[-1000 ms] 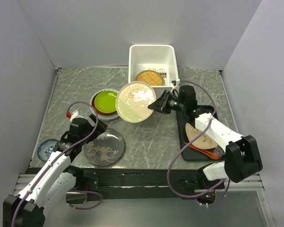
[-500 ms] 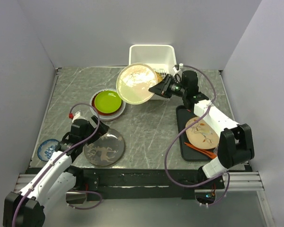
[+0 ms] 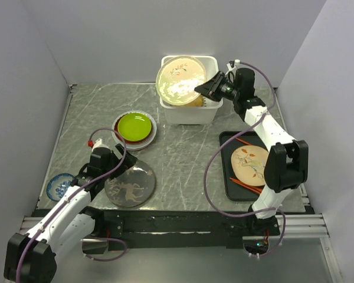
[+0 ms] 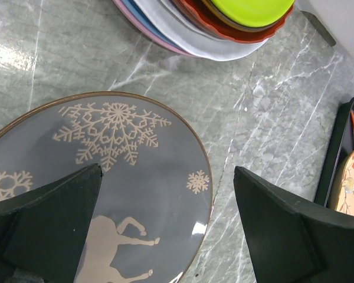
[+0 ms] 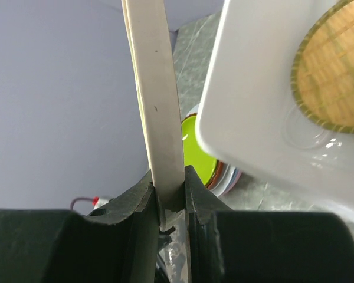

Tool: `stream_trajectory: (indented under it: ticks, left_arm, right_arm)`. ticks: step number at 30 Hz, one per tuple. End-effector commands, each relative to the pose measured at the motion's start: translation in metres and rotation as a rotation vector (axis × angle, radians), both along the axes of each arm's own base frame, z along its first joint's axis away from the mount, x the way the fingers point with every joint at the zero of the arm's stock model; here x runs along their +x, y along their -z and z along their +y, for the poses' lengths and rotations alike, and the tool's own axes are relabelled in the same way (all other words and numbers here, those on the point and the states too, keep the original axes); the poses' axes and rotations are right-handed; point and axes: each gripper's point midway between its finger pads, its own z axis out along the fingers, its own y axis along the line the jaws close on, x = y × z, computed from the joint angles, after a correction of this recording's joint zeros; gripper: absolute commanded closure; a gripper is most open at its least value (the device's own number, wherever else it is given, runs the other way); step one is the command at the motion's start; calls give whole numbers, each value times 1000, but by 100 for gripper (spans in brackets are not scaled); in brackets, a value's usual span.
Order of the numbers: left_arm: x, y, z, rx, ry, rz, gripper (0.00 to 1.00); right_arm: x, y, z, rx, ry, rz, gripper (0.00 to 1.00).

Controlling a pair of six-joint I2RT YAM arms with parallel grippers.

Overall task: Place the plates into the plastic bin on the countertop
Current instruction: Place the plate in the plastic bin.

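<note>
My right gripper [image 3: 214,88] is shut on the rim of a cream plate [image 3: 180,80], which hangs tilted over the white plastic bin [image 3: 189,112]. In the right wrist view the cream plate [image 5: 156,88] shows edge-on between the jaws of the right gripper [image 5: 171,194], beside the bin [image 5: 248,106], which holds a woven tan plate [image 5: 333,71]. My left gripper [image 4: 165,224] stands open just above a grey patterned plate [image 4: 118,177] lying on the countertop [image 4: 265,118]. A stack of plates topped by a lime green one [image 3: 134,126] sits mid-left.
A black tray [image 3: 227,174] at the right holds a pinkish patterned plate [image 3: 249,164] and orange utensils [image 3: 245,184]. A small blue patterned plate [image 3: 59,186] lies near the countertop's left edge. Walls close in the left, back and right sides.
My right gripper has carried the cream plate from above the countertop's middle back and up over the bin. The left arm has barely moved.
</note>
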Motion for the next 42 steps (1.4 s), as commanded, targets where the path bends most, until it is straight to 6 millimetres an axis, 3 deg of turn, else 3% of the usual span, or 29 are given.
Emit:
stream_trajectory:
  ticks: [1, 8, 17, 26, 42]
  left_arm:
    - [8, -9, -4, 0, 25, -49, 1]
    - [8, -7, 0, 22, 14, -45, 1]
    - [7, -2, 4, 39, 0, -38, 1]
    - [7, -3, 5, 38, -5, -41, 1]
    - [4, 3, 6, 45, -4, -31, 1]
  right_arm:
    - [16, -78, -5, 43, -2, -218, 100]
    - [49, -93, -25, 52, 51, -239, 100]
    - [83, -87, -32, -6, 103, -233, 100]
    - [109, -55, -37, -56, 152, -173, 100]
    - [119, -6, -24, -138, 155, -101, 100]
